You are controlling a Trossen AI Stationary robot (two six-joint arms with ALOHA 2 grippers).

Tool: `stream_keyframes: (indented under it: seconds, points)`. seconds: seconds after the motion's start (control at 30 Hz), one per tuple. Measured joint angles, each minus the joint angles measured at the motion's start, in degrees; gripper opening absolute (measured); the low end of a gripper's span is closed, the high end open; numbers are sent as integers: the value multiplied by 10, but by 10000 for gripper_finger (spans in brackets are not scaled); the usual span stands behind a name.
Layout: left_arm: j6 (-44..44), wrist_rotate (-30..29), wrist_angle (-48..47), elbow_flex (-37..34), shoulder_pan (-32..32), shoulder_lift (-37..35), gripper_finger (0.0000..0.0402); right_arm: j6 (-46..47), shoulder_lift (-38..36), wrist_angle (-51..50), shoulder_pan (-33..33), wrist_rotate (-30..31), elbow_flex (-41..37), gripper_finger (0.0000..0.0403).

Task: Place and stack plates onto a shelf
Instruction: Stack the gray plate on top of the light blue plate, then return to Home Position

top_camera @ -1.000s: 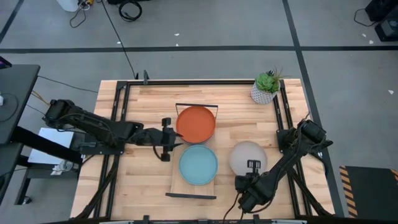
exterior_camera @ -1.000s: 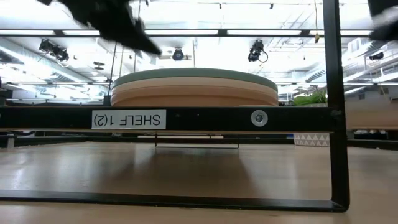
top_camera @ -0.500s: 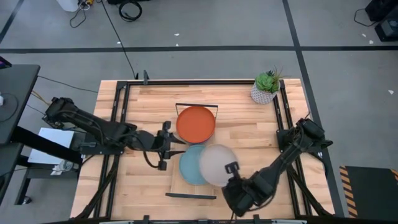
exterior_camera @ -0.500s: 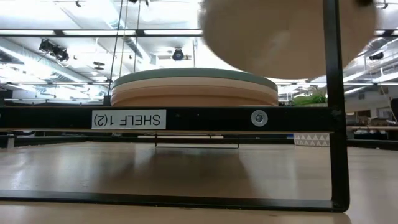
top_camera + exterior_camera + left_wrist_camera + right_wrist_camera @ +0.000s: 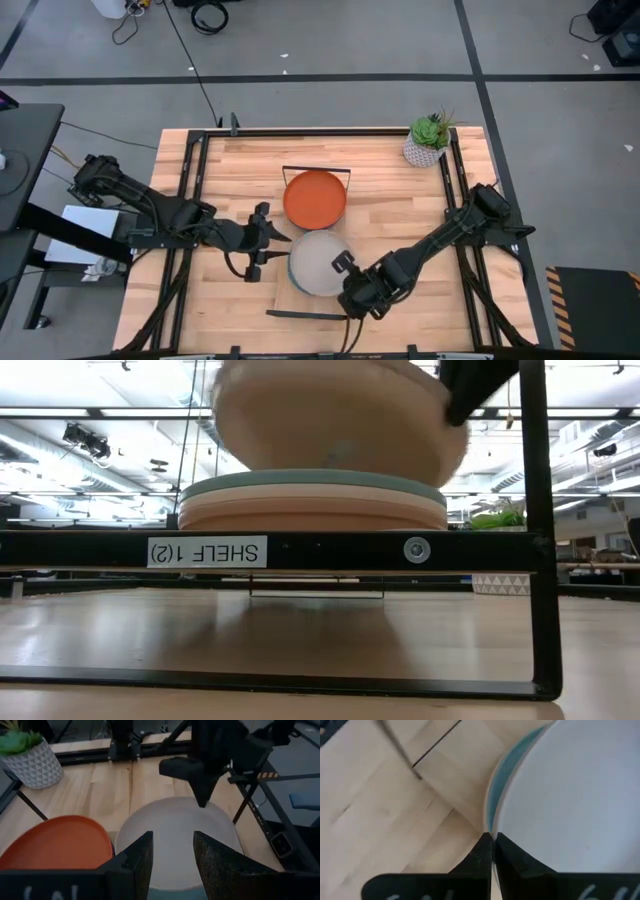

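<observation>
Seen from above, the left gripper (image 5: 262, 243) hangs just beside the shelf (image 5: 281, 296), at its left edge, fingers spread apart and holding nothing; in its wrist view the two dark fingers (image 5: 137, 862) frame the plates ahead with a clear gap between them. To its right, an orange plate (image 5: 315, 199) lies at the far end of the shelf, against the black wire rail. Nearer the front, the right gripper (image 5: 345, 264) is clamped on the rim of a cream plate (image 5: 318, 262), holding it directly over the stack of plates (image 5: 312, 500) on the shelf's near half; in the low view, the cream plate (image 5: 330, 415) sits tilted just above the stack's teal top plate. The right wrist view shows the fingertips (image 5: 484, 851) pinched together on the cream rim, a teal edge (image 5: 501, 775) showing beneath. Half a second earlier the cream plate was still right of the stack, only partly overlapping it; a second ago it was held above the table beside the shelf. A potted succulent (image 5: 428, 140) stands at the table's far right corner.
</observation>
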Motion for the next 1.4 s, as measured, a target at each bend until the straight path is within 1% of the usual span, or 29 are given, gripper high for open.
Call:
stream_keyframes:
  seconds: [0.1, 0.27, 0.5, 0.67, 0.83, 0.93, 1.0, 1.13, 1.2, 1.3, 1.4]
  points:
    - [-2, -1, -7, 0, -5, 0, 148, -28, 0, 28, -12, -20, -7, 13]
    - [-10, -1, -6, 0, -6, 0, 148, -33, 0, 44, -27, -33, -8, 23]
    - [-12, -1, -6, 0, -6, 0, 148, -20, 0, 53, -33, -31, -8, 80]
    - [-12, -1, -15, 0, -6, 0, 148, -3, 0, 28, -30, -3, -2, 106]
    - [-4, -1, -33, 0, -6, 0, 148, 54, -6, -21, -18, 10, 8, 107]
    - [2, -1, -35, 0, -6, 0, 148, 73, -8, 27, -18, 20, 2, 102]
    - [2, -2, -35, 0, -6, 1, 148, 75, -7, 69, -20, 21, -20, 100]
    - [2, -3, -39, 0, -10, 2, 148, 73, -4, 120, -21, 57, -70, 99]
    - [2, -3, -42, 0, -10, 2, 148, 72, -5, 148, -21, 56, -89, 99]
    - [2, -3, -41, 0, -10, 2, 148, 71, -5, 172, -23, 36, -110, 99]
    - [2, -3, -41, 0, -10, 2, 148, 71, -10, 165, -26, 41, -112, 98]
